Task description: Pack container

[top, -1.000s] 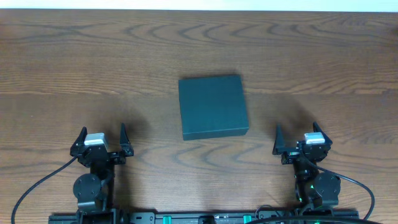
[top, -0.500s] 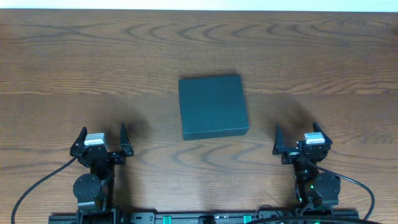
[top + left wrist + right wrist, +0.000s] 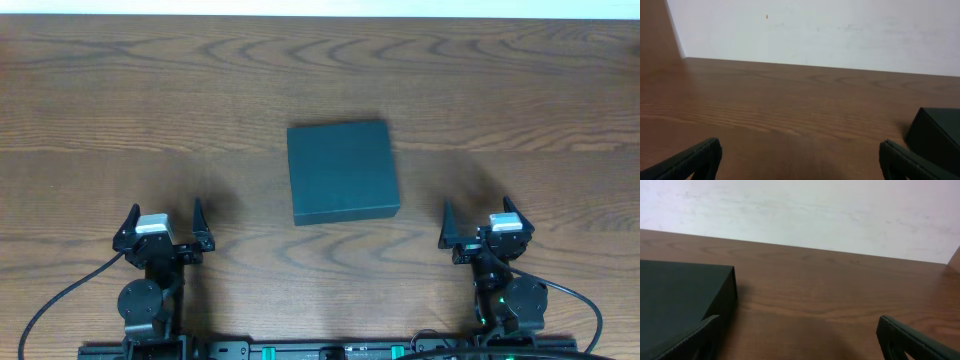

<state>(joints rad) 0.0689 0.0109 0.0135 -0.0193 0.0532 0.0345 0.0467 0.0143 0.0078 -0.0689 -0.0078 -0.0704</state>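
The left pincer (image 3: 165, 212) stands with its two fingers spread wide and nothing between them. The right pincer (image 3: 478, 208) is just as wide open and just as empty. In the left wrist view the left pincer (image 3: 800, 155) shows only its two dark fingertips (image 3: 695, 159) in the bottom corners, with bare wood between them. The right pincer (image 3: 799, 332) looks much the same in its own camera.

The container (image 3: 343, 172), a dark teal-green box, lies flat on the bench (image 3: 150, 100) about midway between the left and right edges and roughly halfway from the near edge to the far one. Its top looks closed and smooth, though from overhead any lid seam is too faint to make out. It sits slightly turned, so its sides are not quite square to the bench edges.

Both pincers sit near the near edge, one on each side of the container and well apart from it. The left wrist camera catches only a corner of the container (image 3: 937, 135) at the right of its frame. The right wrist camera sees more of the container (image 3: 680, 295), low on the left.

A pale wall (image 3: 840, 30) rises behind the far edge. Black cables (image 3: 50, 300) loop from the arm bases at the near edge.
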